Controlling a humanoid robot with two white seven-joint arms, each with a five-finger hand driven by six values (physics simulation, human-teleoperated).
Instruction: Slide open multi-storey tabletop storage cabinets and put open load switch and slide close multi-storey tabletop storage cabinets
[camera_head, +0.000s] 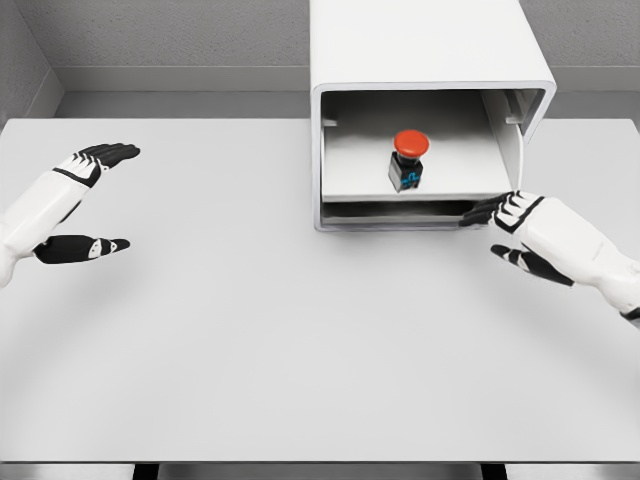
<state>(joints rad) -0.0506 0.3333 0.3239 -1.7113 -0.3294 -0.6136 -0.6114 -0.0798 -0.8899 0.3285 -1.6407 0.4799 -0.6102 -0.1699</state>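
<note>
Cabinet sits at the far edge of the table, white, with its front open. Switch, red button on a dark body, stands upright on the shelf inside, up and to the left of the right hand and well apart from it. So placement looks done; closing is the step left, judging from this view.

Right hand: fingers stretched out flat, holding nothing, fingertips at the cabinet's lower right front corner, touching or just short of it, cannot tell which. Thumb hangs below, spread away from the fingers.

Left hand: far off to the left of the cabinet, fingers extended, thumb apart, wide and empty, idle over the table.

Risks from here:
- Push lands on one corner only, off the cabinet's middle, so the sliding part may skew and jam on its rails instead of sliding straight.
- Fingertips sit low on the front edge; they may slip under the shelf lip and miss the push.
- Hard or jerky shove could tip the switch, since it is tall with a heavy-looking top and stands loose.
- Cabinet itself may slide back on the smooth table, as the left hand is not bracing it.
</note>
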